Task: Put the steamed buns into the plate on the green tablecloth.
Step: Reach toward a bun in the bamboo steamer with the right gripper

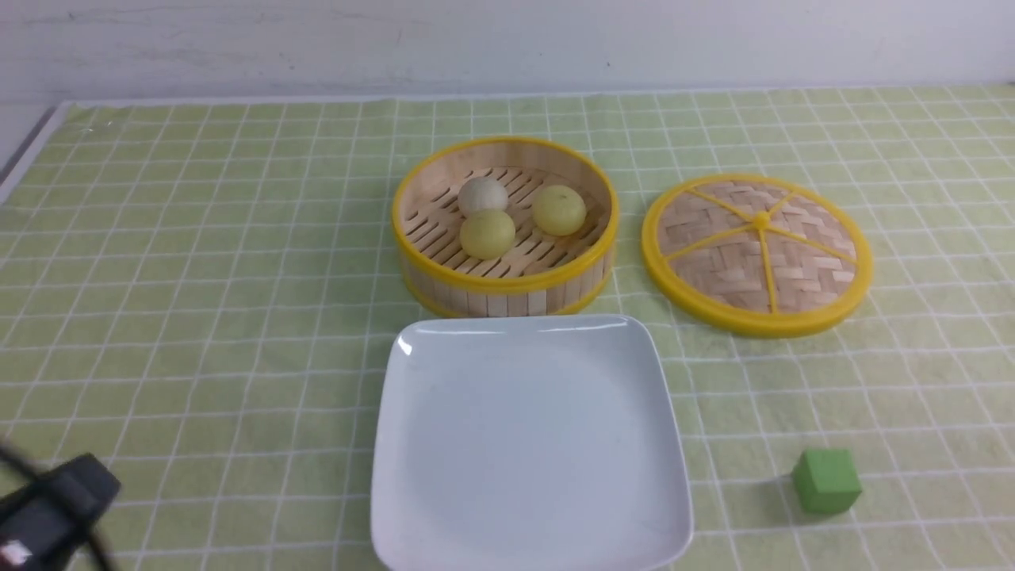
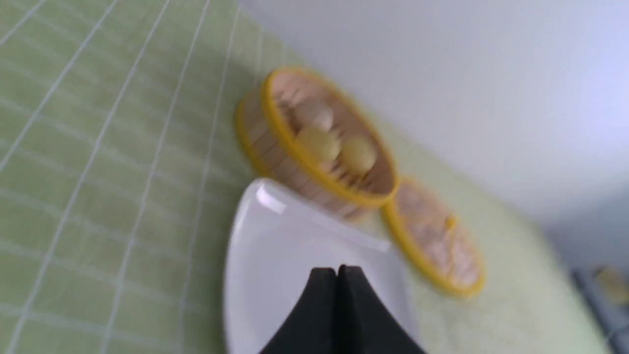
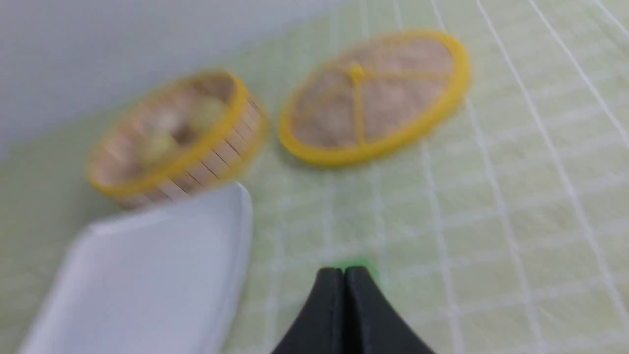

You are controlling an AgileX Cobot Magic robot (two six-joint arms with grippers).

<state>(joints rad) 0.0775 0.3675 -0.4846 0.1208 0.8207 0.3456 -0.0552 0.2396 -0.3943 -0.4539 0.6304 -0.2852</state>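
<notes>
Three steamed buns lie in a round bamboo steamer basket point(image 1: 444, 285): an off-white one point(image 1: 482, 195) and two pale yellow ones point(image 1: 487, 233) point(image 1: 559, 209). The white square plate point(image 1: 444, 492) sits empty on the green tablecloth point(image 1: 198, 277), just in front of the basket. My left gripper point(image 2: 337, 269) is shut with nothing in it, held over the cloth to the left of the plate. Part of the left arm point(image 1: 55, 511) shows at the front view's lower left corner. My right gripper point(image 3: 344, 270) is also shut and empty, over the cloth beside the plate point(image 3: 147, 275).
The woven lid point(image 1: 757, 254) with a yellow rim lies flat to the right of the basket. A small green cube point(image 1: 826, 480) stands on the cloth at the front right; a sliver of it point(image 3: 367, 269) shows behind the right fingertips. A white wall bounds the far edge.
</notes>
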